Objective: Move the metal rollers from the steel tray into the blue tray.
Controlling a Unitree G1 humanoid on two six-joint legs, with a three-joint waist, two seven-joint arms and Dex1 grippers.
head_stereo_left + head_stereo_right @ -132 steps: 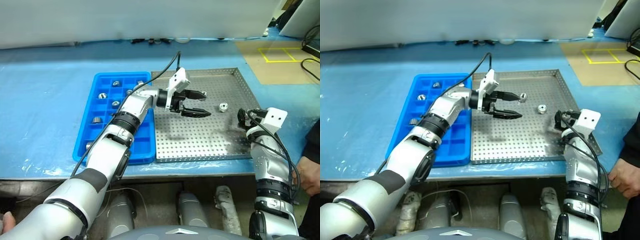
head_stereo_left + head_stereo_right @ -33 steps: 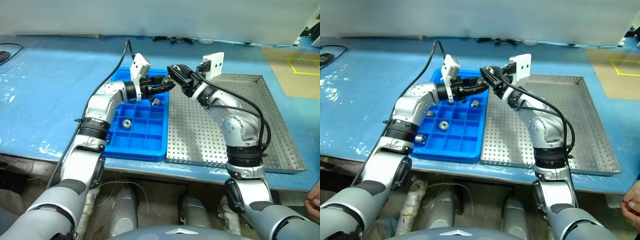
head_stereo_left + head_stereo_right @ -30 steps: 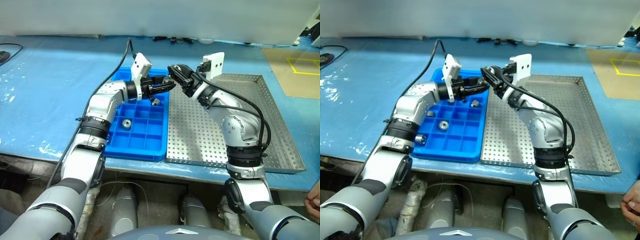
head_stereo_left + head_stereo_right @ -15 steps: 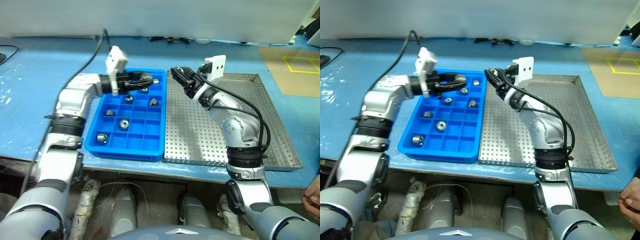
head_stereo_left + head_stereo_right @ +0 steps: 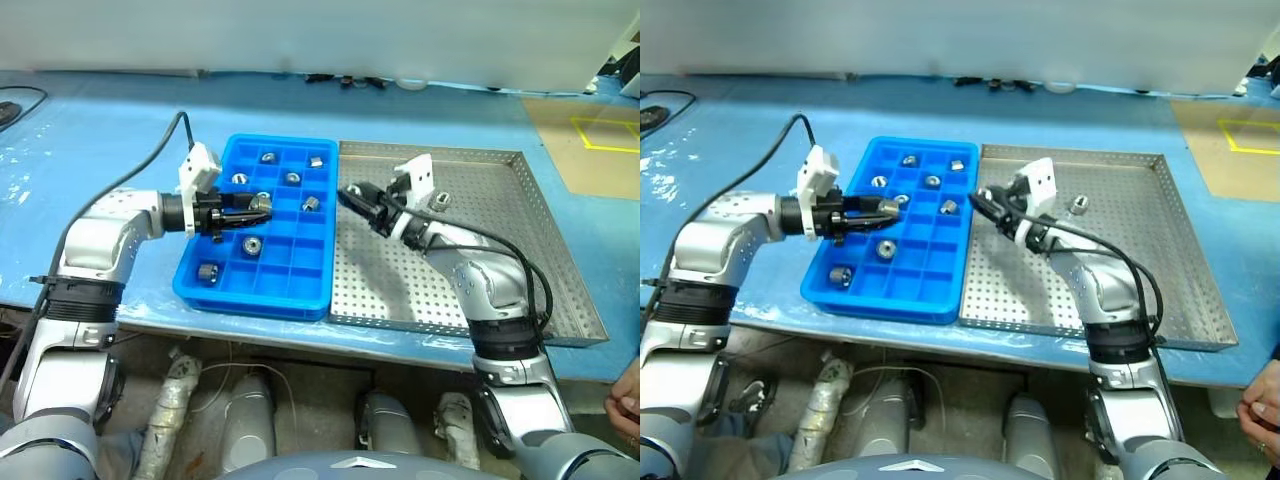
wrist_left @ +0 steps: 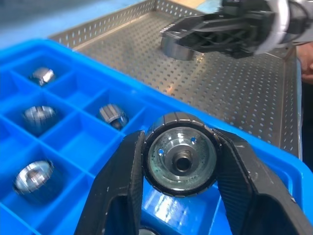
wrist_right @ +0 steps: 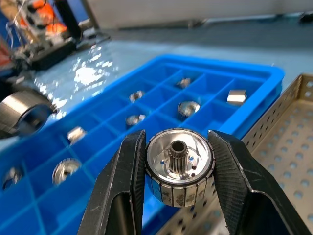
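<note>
Blue-covered bench: each gripper, left gripper [image 6: 179,161] and right gripper [image 7: 178,169], clamps one roller (eight lie in blue tray [image 5: 300,290]; one in steel tray [image 5: 560,300]).

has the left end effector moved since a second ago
Yes. The left end effector, shut on a roller, has pulled back from the blue tray's far right corner to over its middle cells.

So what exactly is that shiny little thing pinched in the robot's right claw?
It is a metal roller: a short, thick silver cylinder with a ribbed side, a flat polished face and a small toothed post at its centre. The right end effector is shut on it, one black finger on each side, holding it in the air by the right edge of the blue tray.
</note>
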